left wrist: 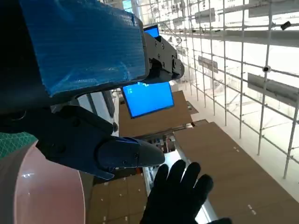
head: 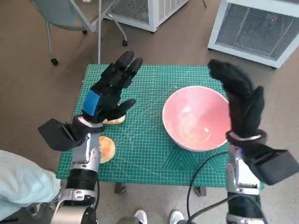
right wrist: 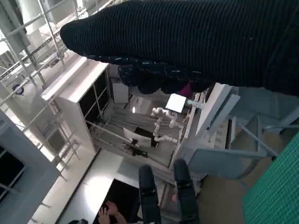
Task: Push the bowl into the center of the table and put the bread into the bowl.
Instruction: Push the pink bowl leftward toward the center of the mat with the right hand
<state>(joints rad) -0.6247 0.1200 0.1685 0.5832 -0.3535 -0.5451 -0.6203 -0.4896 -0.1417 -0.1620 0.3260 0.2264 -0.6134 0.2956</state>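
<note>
Right hand (head: 240,105) raised beside bowl (head: 196,119), fingers close together

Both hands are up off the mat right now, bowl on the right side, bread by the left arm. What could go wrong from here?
1. The pink bowl sits near the mat's right side; a push from the raised right hand might tip it rather than slide it.
2. One bread piece lies at the mat's near-left edge beside the left forearm; an arm movement may knock it off.
3. The other bread is partly hidden under the left hand, so grasping is uncertain.
</note>
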